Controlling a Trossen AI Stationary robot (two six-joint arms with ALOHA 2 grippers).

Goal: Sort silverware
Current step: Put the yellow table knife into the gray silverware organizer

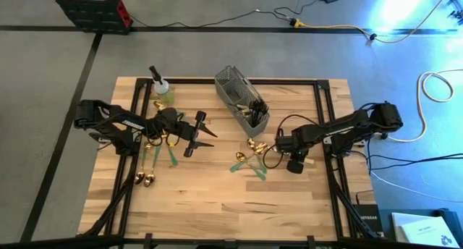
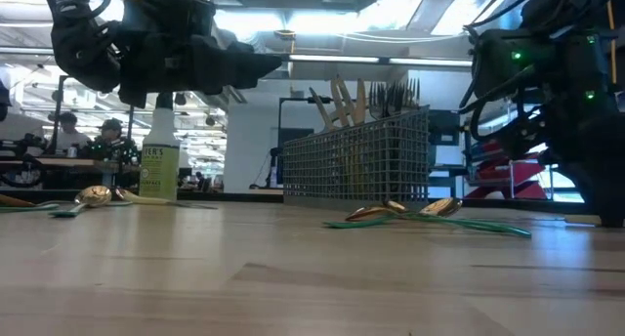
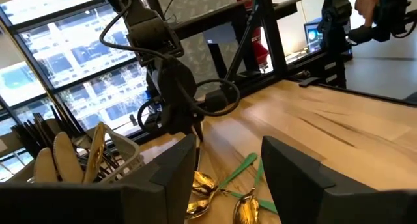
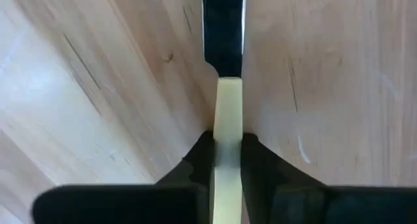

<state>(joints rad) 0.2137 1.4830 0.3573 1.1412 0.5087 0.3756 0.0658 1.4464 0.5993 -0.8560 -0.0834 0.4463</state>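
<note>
My right gripper (image 4: 228, 142) points down at the table's right middle (image 1: 293, 161) and is shut on a knife with a cream handle and a dark blade (image 4: 223, 28). Gold spoons with green handles (image 1: 249, 161) lie flat just left of it. My left gripper (image 3: 228, 178) hangs open and level above the table's left middle (image 1: 199, 129), holding nothing. More gold spoons (image 1: 150, 169) lie on the table near the left arm. The grey mesh caddy (image 1: 242, 97) stands at the far centre with silverware upright in it. My right gripper pinches the knife's cream handle (image 4: 228, 113) between its two fingers (image 4: 195, 160), near where the handle meets the blade. The fingers come from above, pointing down, and lie across the knife. The knife lies along the wooden table top, its blade pointing away from the fingers.
A spray bottle with green liquid (image 1: 160, 90) stands at the far left, beside the caddy (image 2: 356, 165). Black frame rails run along the table's left and right sides (image 1: 329, 155). Bare wood stretches along the near half (image 1: 231, 213).
</note>
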